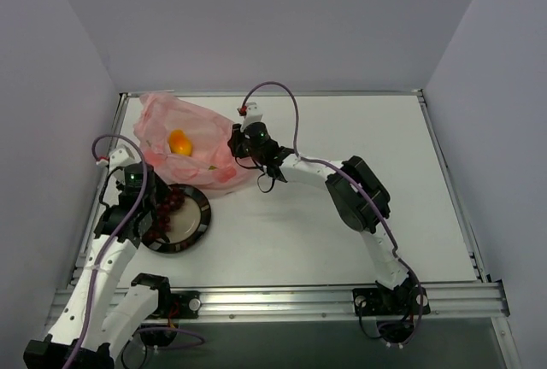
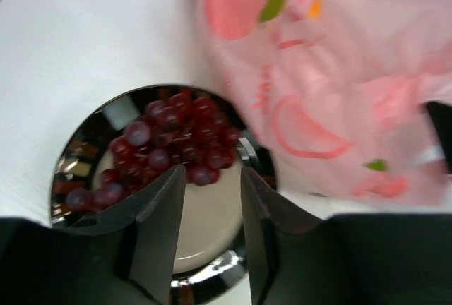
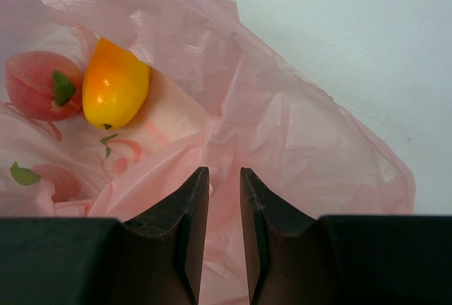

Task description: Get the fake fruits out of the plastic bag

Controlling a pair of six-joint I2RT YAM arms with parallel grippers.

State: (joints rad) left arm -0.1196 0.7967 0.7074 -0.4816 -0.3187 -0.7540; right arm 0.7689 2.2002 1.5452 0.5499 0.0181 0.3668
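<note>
Fruit-unpacking rig, overhead and wrist views: a dark red plastic grape bunch [image 2: 173,146] lies on a round, black-rimmed plate [image 2: 78,160] at the front left of the white table [image 1: 342,224]. It is outside the thin, crinkly, translucent pink plastic bag [image 1: 162,121], which spreads just behind the plate. In the left wrist view the bag laps over the plate's rim on one side.

The left gripper [image 2: 213,178] hangs over the plate with its jaws spread and nothing between them. Whether the nearest grape touches one of its black fingertips [image 2: 166,192] is hard to tell in the blurred wrist view.

Two fruits are in the bag. An orange-yellow, elongated plastic mango [image 3: 115,82] rests against a round pink plastic peach [image 3: 39,86] that carries a small green leaf. Both lie on the pink film towards the middle of the bag. From above, the mango shows as a bright orange spot in the centre of the bag, and the peach is not clearly seen there.

The right arm [image 1: 359,194] reaches across the table from the front right to the bag's right-hand edge. There the right gripper [image 3: 224,192] has its jaws drawn nearly together over the bag, with nothing gripped between them. The mango and peach lie well to the left of that gripper.
</note>
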